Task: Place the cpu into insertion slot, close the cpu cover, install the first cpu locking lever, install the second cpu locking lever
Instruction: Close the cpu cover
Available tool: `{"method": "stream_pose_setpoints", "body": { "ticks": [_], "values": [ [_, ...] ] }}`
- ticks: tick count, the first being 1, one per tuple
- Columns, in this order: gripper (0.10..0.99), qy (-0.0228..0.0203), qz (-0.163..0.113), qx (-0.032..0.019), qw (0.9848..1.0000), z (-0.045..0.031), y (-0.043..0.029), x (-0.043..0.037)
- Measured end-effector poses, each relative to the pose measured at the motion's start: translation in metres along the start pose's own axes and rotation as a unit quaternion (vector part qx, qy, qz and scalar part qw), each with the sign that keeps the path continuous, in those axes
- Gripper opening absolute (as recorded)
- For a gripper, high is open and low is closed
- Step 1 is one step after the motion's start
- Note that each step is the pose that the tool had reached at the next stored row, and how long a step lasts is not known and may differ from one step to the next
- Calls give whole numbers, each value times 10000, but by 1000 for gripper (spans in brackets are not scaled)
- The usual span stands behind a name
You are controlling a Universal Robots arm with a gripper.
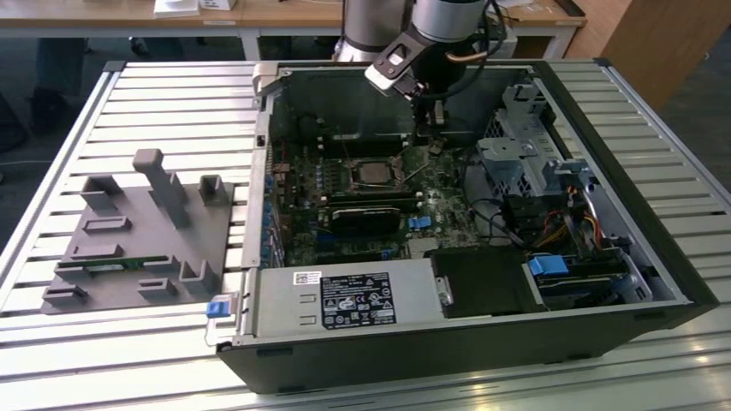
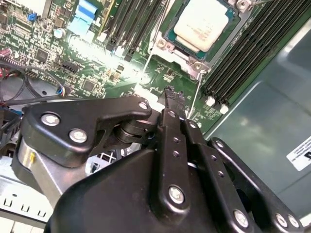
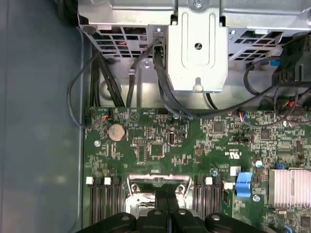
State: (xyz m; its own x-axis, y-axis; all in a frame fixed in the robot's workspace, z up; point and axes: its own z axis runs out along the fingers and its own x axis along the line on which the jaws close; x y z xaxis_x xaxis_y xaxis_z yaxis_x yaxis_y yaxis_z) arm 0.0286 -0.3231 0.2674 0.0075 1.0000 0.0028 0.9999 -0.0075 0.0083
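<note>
The cpu, a pale silvery square, lies in the insertion slot on the green board, also seen from outside as the cpu. The silvery cpu cover appears to lie flat around it. Two thin wire levers rise from the socket's corners. My gripper is shut with nothing visible between its black fingers, and its tip hangs just beside the nearer lever, off the socket's corner. The exterior view has the gripper inside the case, to the right of the socket. In the first wrist view the gripper partly covers the socket frame.
Long black memory slots flank the socket. A metal drive cage with hanging cables stands close by, and a blue connector sits on the board. The case walls hem the arm in. A grey fixture lies outside the case.
</note>
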Motion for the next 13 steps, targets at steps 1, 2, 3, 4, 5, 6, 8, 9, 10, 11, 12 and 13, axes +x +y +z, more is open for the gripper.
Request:
{"method": "stream_pose_setpoints", "body": {
  "ticks": [1,2,3,4,5,6,8,9,10,11,12,13],
  "values": [
    [106,0,0,0,10000,3,12,0],
    [106,0,0,0,10000,5,21,0],
    [106,0,0,0,10000,8,29,0],
    [106,0,0,0,10000,11,36,0],
    [106,0,0,0,10000,13,42,0],
    [106,0,0,0,10000,15,47,0],
    [106,0,1,0,10000,18,62,1],
    [106,0,1,0,10000,20,73,1],
    [106,0,2,0,10000,23,85,2],
    [106,1,3,0,10000,28,96,2],
    [106,1,2,0,10000,32,110,2],
    [106,0,2,0,10000,37,123,3]
  ]
}}
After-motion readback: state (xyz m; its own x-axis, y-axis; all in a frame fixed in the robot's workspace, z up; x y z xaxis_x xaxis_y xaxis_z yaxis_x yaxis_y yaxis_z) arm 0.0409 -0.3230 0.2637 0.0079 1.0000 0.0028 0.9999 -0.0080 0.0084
